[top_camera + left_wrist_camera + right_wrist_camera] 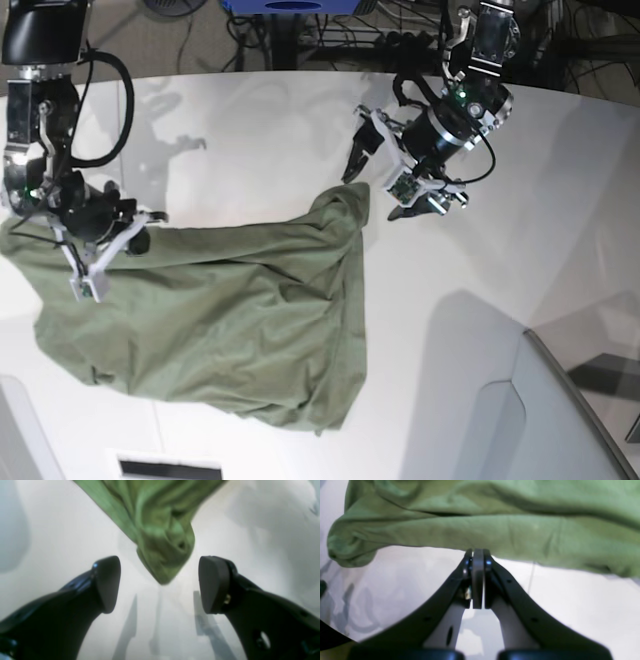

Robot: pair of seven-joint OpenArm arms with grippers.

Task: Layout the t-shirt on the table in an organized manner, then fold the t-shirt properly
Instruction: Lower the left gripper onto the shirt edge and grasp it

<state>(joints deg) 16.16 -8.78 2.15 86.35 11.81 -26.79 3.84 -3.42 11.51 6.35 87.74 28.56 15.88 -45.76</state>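
The olive t-shirt (215, 310) lay rumpled and creased on the white bench (480, 260), its left edge cut off. The right tool (95, 262), pressed together, pinched its upper hem. The left tool (385, 185) hung spread beside one bunched corner.

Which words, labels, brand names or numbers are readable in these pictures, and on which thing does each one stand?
None can be read.
The t-shirt: plain green cloth, no print showing.
The table: bare white, no marking.
The left end effector and right end effector: no readable label.
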